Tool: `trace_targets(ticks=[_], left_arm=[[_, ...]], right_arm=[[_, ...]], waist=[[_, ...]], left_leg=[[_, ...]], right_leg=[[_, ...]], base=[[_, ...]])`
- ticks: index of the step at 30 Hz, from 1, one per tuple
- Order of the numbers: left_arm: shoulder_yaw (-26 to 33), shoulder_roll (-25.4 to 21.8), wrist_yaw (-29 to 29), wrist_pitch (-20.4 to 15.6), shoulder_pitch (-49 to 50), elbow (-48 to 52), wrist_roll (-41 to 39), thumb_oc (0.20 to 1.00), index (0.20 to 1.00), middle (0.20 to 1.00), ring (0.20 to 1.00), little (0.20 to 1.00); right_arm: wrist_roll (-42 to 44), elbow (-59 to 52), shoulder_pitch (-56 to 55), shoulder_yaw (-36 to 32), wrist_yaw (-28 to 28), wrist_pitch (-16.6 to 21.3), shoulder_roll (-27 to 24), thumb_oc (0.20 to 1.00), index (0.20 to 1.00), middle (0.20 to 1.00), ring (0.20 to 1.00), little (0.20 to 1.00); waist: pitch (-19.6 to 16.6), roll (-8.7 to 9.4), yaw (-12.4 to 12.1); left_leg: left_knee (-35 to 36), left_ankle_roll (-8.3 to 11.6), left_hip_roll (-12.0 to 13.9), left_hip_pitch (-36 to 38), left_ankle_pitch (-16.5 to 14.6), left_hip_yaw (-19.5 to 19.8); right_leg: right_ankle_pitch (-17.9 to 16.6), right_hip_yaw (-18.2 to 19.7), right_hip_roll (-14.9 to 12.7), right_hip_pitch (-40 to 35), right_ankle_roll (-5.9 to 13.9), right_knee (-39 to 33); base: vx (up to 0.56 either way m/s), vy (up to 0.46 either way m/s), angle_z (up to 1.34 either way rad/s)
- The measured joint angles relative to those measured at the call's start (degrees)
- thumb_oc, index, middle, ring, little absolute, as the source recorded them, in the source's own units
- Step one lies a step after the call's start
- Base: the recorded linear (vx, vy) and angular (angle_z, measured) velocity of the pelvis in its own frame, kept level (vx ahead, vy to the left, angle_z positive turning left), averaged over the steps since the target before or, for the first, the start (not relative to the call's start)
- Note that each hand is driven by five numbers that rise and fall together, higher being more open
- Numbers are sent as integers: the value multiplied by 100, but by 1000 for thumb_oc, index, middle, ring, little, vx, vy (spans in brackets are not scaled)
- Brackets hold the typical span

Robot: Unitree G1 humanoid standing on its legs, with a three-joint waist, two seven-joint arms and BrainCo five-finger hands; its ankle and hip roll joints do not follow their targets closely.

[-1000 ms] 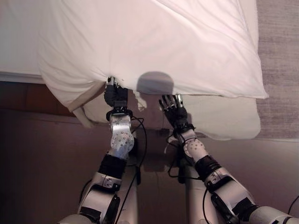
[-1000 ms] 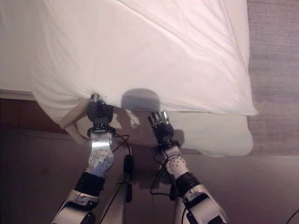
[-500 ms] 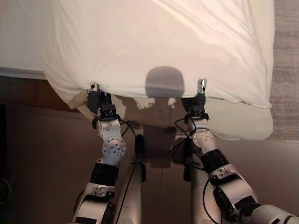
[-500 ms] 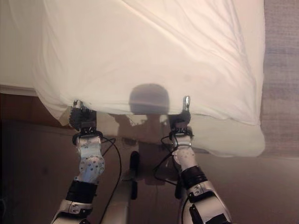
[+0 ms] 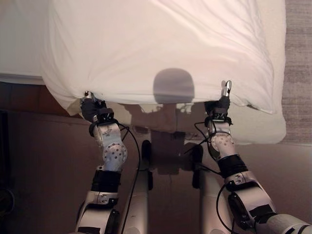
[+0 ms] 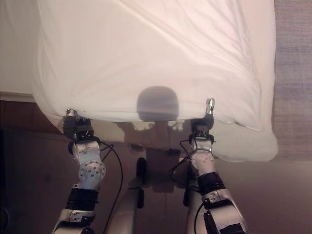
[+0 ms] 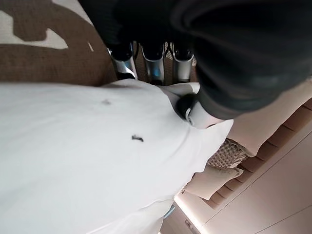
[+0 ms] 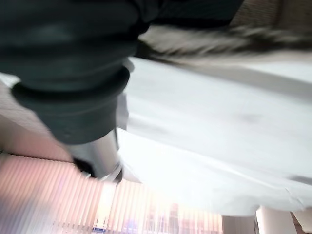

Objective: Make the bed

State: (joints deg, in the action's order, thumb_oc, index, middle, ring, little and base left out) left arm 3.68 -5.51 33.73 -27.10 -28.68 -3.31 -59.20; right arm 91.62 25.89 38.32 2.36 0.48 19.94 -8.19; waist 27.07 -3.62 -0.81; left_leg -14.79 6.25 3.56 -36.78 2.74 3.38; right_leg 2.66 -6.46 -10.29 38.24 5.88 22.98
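A: Holding the duvet [image 5: 161,44] level is what matters here. Its near hem hangs between both hands, the left hand [image 5: 91,108] at one end and the right hand [image 5: 218,106] at the other.

B: Are both hands closed on it?

A: The left one is: its wrist view shows fingers [image 7: 155,66] curled under the hem and the thumb pressed on top, pinching the cloth. The right hand has one finger standing up over the hem and cloth against it, and it is still closing, though its wrist view is smeared.

B: So how should the pull go?

A: I'd say both hands move together at one height, well apart, keeping the hem taut so the cloth lies flat beyond them on the bed [image 5: 19,44].

B: Count?

A: One duvet, one bed, two hands.
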Motion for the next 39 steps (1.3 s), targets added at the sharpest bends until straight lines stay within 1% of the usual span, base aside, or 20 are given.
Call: trace_targets(ticks=[3, 7, 8, 9, 10, 14, 18, 19, 21, 24, 25, 27, 31, 32, 35, 39], left_arm=[[0, 0, -13, 0, 2, 0, 0, 200, 200, 200, 200, 200], [7, 0, -48, -1, 17, 0, -4, 200, 200, 200, 200, 200], [10, 0, -54, -1, 26, 0, -4, 250, 250, 250, 250, 250], [11, 5, -84, -9, 55, 14, -10, 598, 598, 598, 598, 598], [11, 9, -97, -17, 88, 40, -11, 1000, 1000, 1000, 1000, 1000], [27, 108, -255, -91, 425, 219, -55, 1000, 1000, 1000, 1000, 1000], [26, 308, -676, -120, 770, 212, -501, 1000, 1000, 1000, 1000, 1000], [-8, 391, -903, -119, 955, 209, -706, 1000, 1000, 1000, 1000, 1000], [-104, 452, -1213, -102, 1167, 175, -976, 1000, 1000, 1000, 1000, 1000], [-305, 456, -1533, -42, 1471, 96, -1315, 1000, 1000, 1000, 1000, 1000], [-342, 434, -1725, 28, 1475, -82, -1469, 1000, 1000, 1000, 1000, 1000], [-381, 464, -1935, 139, 1470, -278, -1707, 1000, 1000, 1000, 1000, 1000], [-545, 454, -2247, 271, 1391, -402, -1883, 1000, 1000, 1000, 1000, 1000], [-597, 421, -2364, 293, 1301, -601, -1920, 1000, 1000, 1000, 1000, 1000], [-602, 434, -2461, 346, 1076, -814, -1956, 1000, 1000, 1000, 1000, 1000], [-679, 431, -2634, 398, 575, -1053, -2131, 1000, 1000, 1000, 1000, 1000]], right_arm=[[-1, -18, -20, -1, 2, 1, -92, 200, 200, 200, 200, 200], [-4, -325, -31, 10, 34, -1, -99, 200, 200, 200, 200, 200], [-15, -358, -31, 17, 50, -1, -98, 200, 200, 200, 200, 200], [-49, -444, -41, 22, 52, -1, -94, 200, 200, 200, 200, 200], [-49, -505, -52, 27, 52, 0, -86, 200, 200, 200, 200, 200], [-100, -868, -156, 50, 54, 16, -61, 200, 200, 200, 200, 200], [-99, -1200, -278, 79, 65, 110, 100, 200, 200, 200, 200, 200], [-97, -1390, -329, 96, 118, 151, 163, 200, 200, 200, 200, 200], [-98, -1719, -427, 236, 236, 236, 168, 200, 200, 200, 200, 200], [-100, -2285, -558, 435, 340, 309, 153, 200, 200, 200, 200, 200], [-100, -2424, -579, 524, 402, 360, 134, 200, 200, 200, 200, 200], [-100, -2568, -617, 654, 501, 392, 120, 200, 200, 200, 200, 200], [-100, -2781, -712, 868, 543, 398, 80, 200, 200, 200, 200, 200], [-100, -2789, -722, 961, 553, 405, 77, 200, 200, 200, 200, 200], [-98, -2794, -714, 1089, 576, 405, 76, 200, 200, 200, 200, 200], [-97, -2799, -714, 1189, 676, 405, 76, 200, 200, 200, 200, 200]], waist=[[0, 0, 1], [0, 0, -5], [0, 1, -5], [0, 1, -5], [0, 1, -6], [0, 1, -1], [-1, 4, -10], [-1, 4, -9], [-2, 4, -9], [-4, 7, 1], [-4, 8, -5], [-7, 13, 7], [-13, 27, 31], [-21, 41, 44], [-36, 76, 162], [-59, 123, 168]], left_leg=[[-6, 0, 3, 0, 0, -9], [-5, 1, 3, 0, 0, -18], [-5, 0, 3, 0, 0, -19], [-4, 1, 3, 0, -1, -21], [-3, 1, 2, 0, -1, -22], [-3, 2, 4, 0, -3, -28], [-2, 1, 4, -1, -3, -43], [-3, 1, 3, -1, -4, -49], [-3, 1, 4, -1, -4, -63], [-4, 0, 8, 1, -4, -96], [-3, 0, 16, 1, -4, -113], [-4, 0, 24, 1, -4, -141], [-4, -1, 28, 2, -5, -163], [-8, -1, 35, 3, -5, -169], [-9, -1, 35, 2, -5, -180], [-26, 0, 48, 4, -9, -205]], right_leg=[[1, 3, 1, 4, -2, 19], [1, 12, 1, 10, -2, 19], [1, 15, 1, 12, -2, 19], [1, 16, 1, 14, -2, 19], [1, 17, 1, 16, -2, 19], [2, 26, 4, 21, -3, 18], [2, 45, 7, 27, -3, 16], [2, 55, 9, 33, -3, 17], [1, 66, 11, 42, -2, 20], [1, 87, 12, 52, -2, 22], [0, 92, 18, 56, -2, 22], [-1, 104, 21, 62, -2, 22], [-4, 126, 28, 79, -2, 30], [-4, 130, 35, 78, -1, 34], [-6, 141, 38, 79, 0, 33], [-19, 203, 66, 93, 1, 30]], base=[[0, 0, 0], [0, 0, 0], [0, 0, 0], [0, 0, 0], [0, 0, 0], [0, 0, 0], [0, 0, 0], [0, 0, 0], [0, 0, 0], [1, -2, -1], [0, 0, 0], [0, 0, 0], [2, -8, -2], [0, 0, 0], [0, 0, 0], [0, -3, -5]])
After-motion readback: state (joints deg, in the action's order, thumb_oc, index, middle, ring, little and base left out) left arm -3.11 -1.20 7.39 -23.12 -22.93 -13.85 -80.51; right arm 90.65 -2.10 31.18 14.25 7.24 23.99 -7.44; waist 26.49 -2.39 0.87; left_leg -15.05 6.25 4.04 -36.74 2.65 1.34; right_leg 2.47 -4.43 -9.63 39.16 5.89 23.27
